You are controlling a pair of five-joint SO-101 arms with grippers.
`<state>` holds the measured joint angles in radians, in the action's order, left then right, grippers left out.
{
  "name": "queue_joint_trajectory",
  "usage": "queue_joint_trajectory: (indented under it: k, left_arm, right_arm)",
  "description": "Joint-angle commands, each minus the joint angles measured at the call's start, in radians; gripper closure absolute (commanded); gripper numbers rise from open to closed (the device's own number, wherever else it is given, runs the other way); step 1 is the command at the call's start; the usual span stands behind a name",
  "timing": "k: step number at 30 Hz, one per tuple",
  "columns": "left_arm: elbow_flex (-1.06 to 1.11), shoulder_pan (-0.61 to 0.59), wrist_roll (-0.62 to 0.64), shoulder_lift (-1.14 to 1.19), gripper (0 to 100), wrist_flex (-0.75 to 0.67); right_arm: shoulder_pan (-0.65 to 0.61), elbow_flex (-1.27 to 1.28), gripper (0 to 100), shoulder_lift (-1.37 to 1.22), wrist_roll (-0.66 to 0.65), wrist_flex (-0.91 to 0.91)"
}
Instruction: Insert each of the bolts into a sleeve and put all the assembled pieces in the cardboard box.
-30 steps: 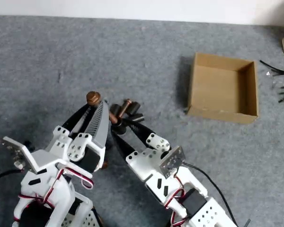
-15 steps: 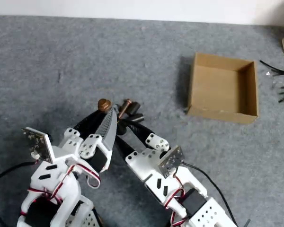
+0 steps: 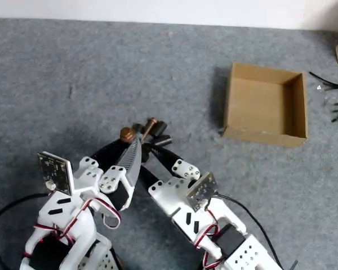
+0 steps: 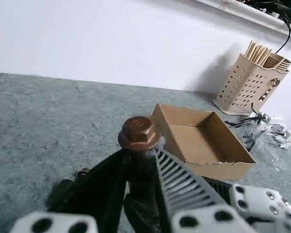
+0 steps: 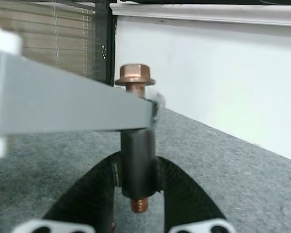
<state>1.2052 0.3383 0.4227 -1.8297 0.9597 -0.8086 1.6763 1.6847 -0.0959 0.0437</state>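
Nearest, the left end effector [image 4: 140,162] is letting go of one bolt [image 4: 139,132] with a coppery hexagonal flanged head. Its threaded shank passes through one smooth dark cylindrical sleeve [image 5: 137,145], which the right end effector [image 5: 137,170] is grasping. Just beyond, a second bolt [image 3: 149,125] and a few black sleeves [image 3: 160,127] lie on the grey, fuzzy desk [image 3: 73,73]. Farther off sits one square, open-topped cardboard box [image 3: 263,136].

Two bolts [image 3: 127,134], one cardboard box [image 3: 265,136] and two arms [image 3: 180,198]; the dark sleeves [image 3: 162,139] huddle too tightly for a count.
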Motion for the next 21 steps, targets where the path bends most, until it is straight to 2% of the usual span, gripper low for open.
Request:
queue_joint_trajectory:
  k: [1, 3, 5, 11, 17, 21]
  left_arm:
    - [-0.002, 0.001, 0.006, -0.001, 70, 0.06]
    - [-0.002, 0.001, 0.054, -0.001, 56, 0.089]
    - [-0.004, -0.002, 0.095, -0.001, 49, 0.094]
    - [-0.01, -0.087, 0.204, -0.001, 57, 0.005]
    - [-0.012, -0.111, 0.287, -0.001, 58, -0.086]
    - [0.03, -0.257, 0.299, -0.001, 58, -0.098]
  right_arm:
    - [0.016, 0.113, 99.5, 0.015, -0.009, -0.008]
    - [0.016, 0.113, 99.5, 0.015, -0.009, -0.008]
    - [0.016, 0.113, 99.5, 0.015, -0.009, -0.008]
    - [0.016, 0.113, 99.5, 0.013, -0.009, -0.008]
    - [0.018, 0.113, 99.5, 0.013, -0.009, -0.008]
    - [0.038, 0.11, 99.5, 0.013, -0.009, -0.008]
